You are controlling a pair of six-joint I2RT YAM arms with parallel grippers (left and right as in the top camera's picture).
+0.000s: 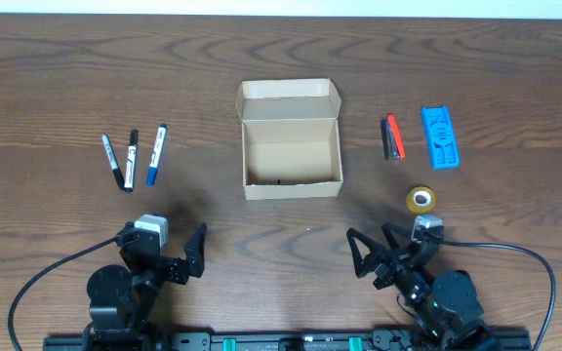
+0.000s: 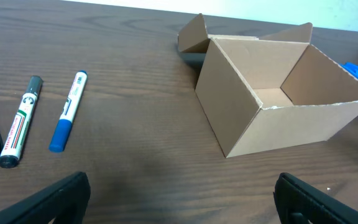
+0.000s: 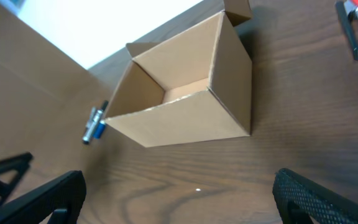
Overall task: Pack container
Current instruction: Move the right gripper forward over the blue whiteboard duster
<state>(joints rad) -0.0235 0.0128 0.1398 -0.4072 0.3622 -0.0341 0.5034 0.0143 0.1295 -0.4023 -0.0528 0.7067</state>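
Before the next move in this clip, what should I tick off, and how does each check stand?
1. Container lid open: ok, flap folded back.
2. Container empty: ok, apart from a small dark mark by the near wall that I cannot identify.
3. Left claw open and empty: ok.
4. Right claw open and empty: ok.
5. Three markers lying apart from each other, left of the container: no, two touch at their lower ends.
6. Tape roll clear of the right claw: ok, though it lies close beside it.

Soft, even light, faint shadow beside the container (image 1: 291,188); right wrist view blown out (top-left).
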